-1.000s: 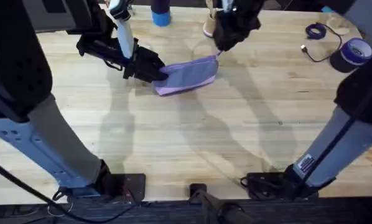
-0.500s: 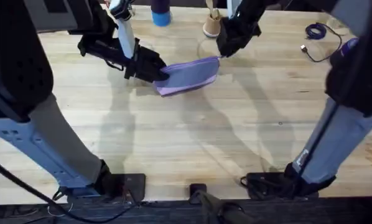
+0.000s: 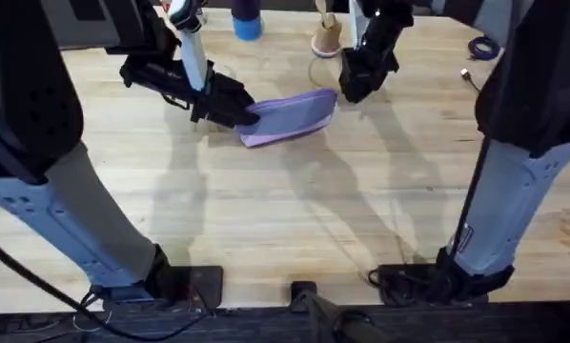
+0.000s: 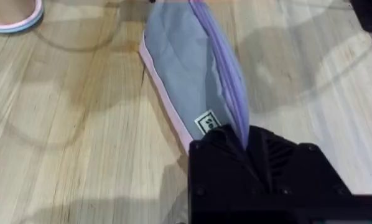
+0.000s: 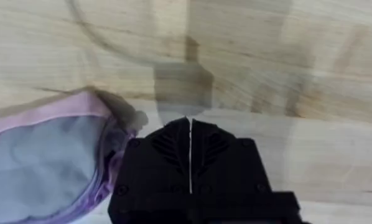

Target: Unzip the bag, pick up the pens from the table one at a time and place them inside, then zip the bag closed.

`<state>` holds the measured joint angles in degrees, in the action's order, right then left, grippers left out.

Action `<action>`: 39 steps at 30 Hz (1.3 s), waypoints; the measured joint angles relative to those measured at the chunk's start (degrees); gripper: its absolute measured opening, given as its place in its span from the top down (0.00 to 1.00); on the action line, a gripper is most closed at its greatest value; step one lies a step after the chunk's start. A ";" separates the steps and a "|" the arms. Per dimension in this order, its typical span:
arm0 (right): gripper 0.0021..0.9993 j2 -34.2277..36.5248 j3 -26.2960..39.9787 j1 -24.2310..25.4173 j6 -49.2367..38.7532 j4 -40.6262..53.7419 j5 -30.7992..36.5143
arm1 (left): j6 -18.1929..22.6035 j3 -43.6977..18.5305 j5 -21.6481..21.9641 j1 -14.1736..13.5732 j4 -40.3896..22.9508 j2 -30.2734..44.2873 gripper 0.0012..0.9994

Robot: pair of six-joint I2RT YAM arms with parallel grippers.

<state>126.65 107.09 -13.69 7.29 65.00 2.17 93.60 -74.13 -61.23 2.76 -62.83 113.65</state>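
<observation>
Right gripper [image 3: 354, 92] shifted off one bag [image 3: 287, 116], jaws closed

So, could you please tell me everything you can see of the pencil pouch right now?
The pouch is a soft oblong fabric case, grey on its side panels with lilac trim along the edges and top, and a small white label near one end. It stands on its base on the wooden table, far from the arms' bases. The left hand is shut on its left end. The right hand, fingers together, sits just off its right end on bare wood.
</observation>
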 joint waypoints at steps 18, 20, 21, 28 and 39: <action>0.15 -20.46 3.02 -1.83 -2.27 12.30 0.16 | -0.01 0.00 0.00 0.00 0.00 0.00 0.96; 0.01 -21.39 3.02 -1.95 -2.64 12.82 0.16 | 0.02 0.00 0.02 0.00 -0.02 0.00 0.93; 0.01 -21.85 3.02 -1.95 -2.64 13.02 0.17 | -0.02 0.00 0.01 0.01 -0.12 0.00 0.89; 0.00 -23.81 3.02 -1.92 -2.64 13.38 0.18 | -0.01 0.00 -0.02 0.17 -0.37 0.00 0.30; 0.00 -23.94 3.02 -1.92 -2.64 14.31 0.16 | -0.20 0.00 0.00 0.17 -0.15 0.00 0.01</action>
<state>102.72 110.10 -15.62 4.64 79.31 2.33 93.41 -74.13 -61.23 2.94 -62.98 113.65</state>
